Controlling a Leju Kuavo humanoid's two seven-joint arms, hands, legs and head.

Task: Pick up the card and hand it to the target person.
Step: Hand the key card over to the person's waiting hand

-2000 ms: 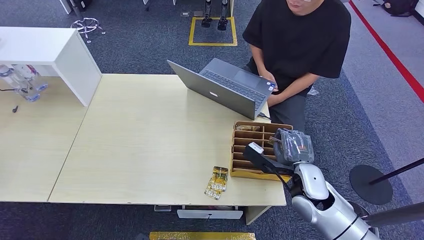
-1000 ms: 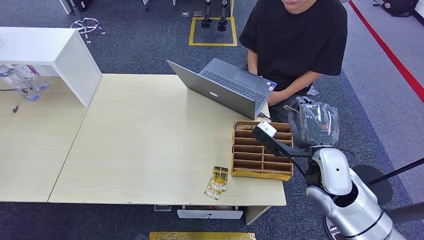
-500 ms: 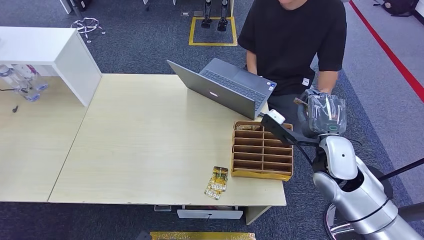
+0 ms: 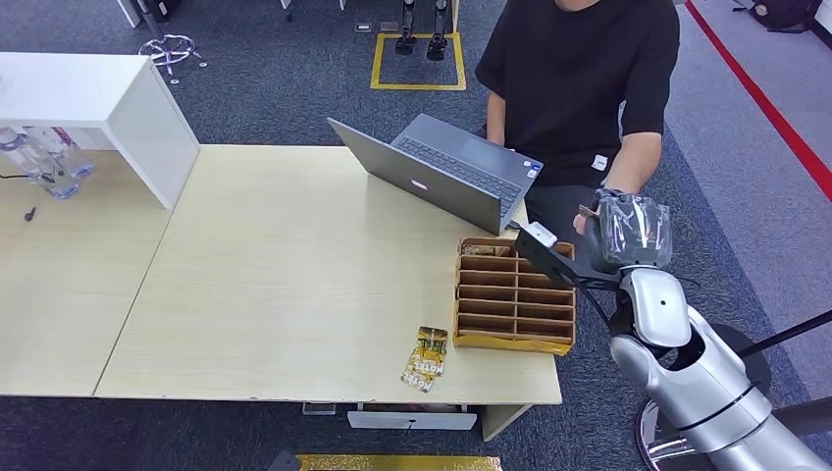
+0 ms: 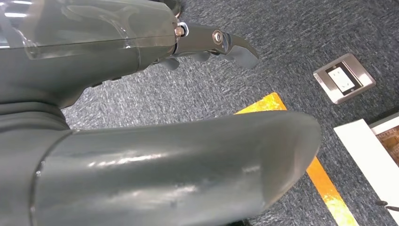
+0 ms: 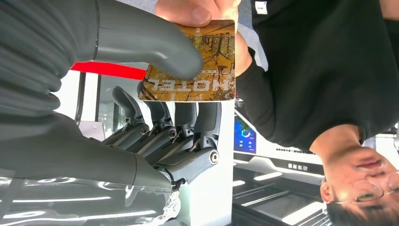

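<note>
Across the middle of the head view spreads the pale wood counter [image 4: 294, 285], the biggest thing in sight, with a white box-like stand [image 4: 98, 103] at its 10 o'clock corner. At 1 o'clock from the counter's centre sits a person [image 4: 579, 78] in a black T-shirt, facing an open grey laptop [image 4: 432, 172]. At 4 o'clock on the counter lies a brown cardboard organiser [image 4: 510, 294] with rows of slots. Just beside its 8 o'clock corner, near the counter's front edge, lie loose cards [image 4: 425, 358] printed in yellow and brown with "HOTEL" on them.

Off the counter's 3 o'clock edge the silver right arm rises, and the right robot hand [image 4: 628, 231] is lifted toward the person's forearm. In the right wrist view the right robot hand [image 6: 155, 94] pinches the card [image 6: 197, 70] between thumb and fingers; the card shows an autumn-tree picture and the word "HOTEL", upside down as the view is turned. The person's hand [image 6: 197, 14] touches the card's far edge with thumb and fingers, so both hold it at once.

The left robot hand [image 5: 141, 94] hangs over grey carpet, holding nothing, fingers loosely extended. A yellow floor strip [image 5: 320, 179] and a metal floor socket [image 5: 343, 84] lie beneath it.
</note>
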